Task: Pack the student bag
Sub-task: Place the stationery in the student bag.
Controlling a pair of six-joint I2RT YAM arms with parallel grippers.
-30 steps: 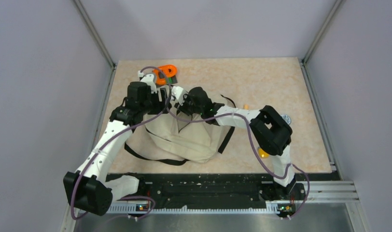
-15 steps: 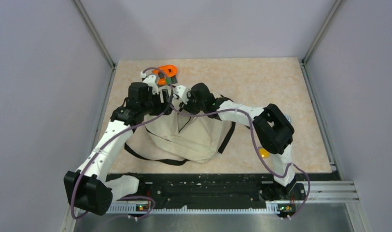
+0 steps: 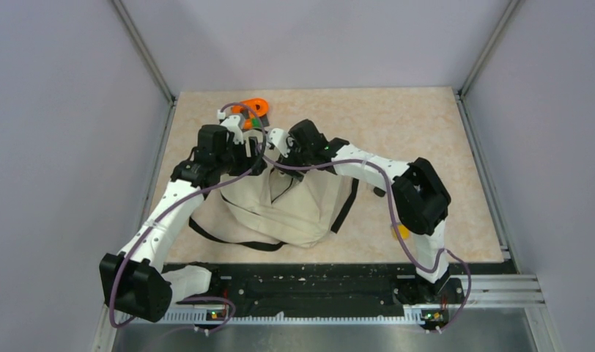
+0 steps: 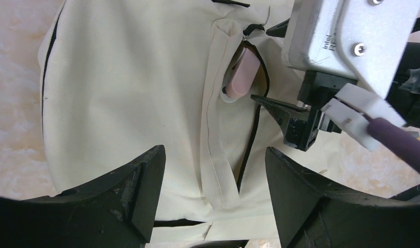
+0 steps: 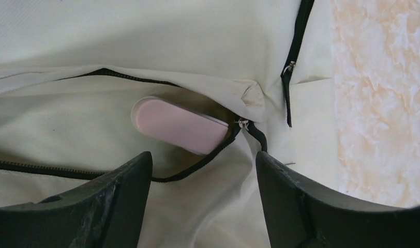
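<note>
1. We judge the main risk to be the pink item [image 5: 179, 125]; it lies only partly inside the zip pocket of the bag [image 3: 287, 209], so a tug on the loose fabric could slide it back out.
2. Closing the zip over its exposed end could jam the slider.
3. The two wrists are crowded just beside each other over the bag's far edge; a careless move could knock them together or snag a purple cable [image 3: 331, 172].
4. The bag lies slumped on the desk [image 3: 426, 125], left of centre, straps trailing near and right.
5. The left arm reaches far from its near-left base; the left gripper [image 4: 213, 155] points down at the bag, jaws spread, holding nothing.
6. The right arm stretches leftward, elbow raised at the right; the right gripper [image 5: 203, 155] hovers over the pocket, jaws apart and empty.
</note>
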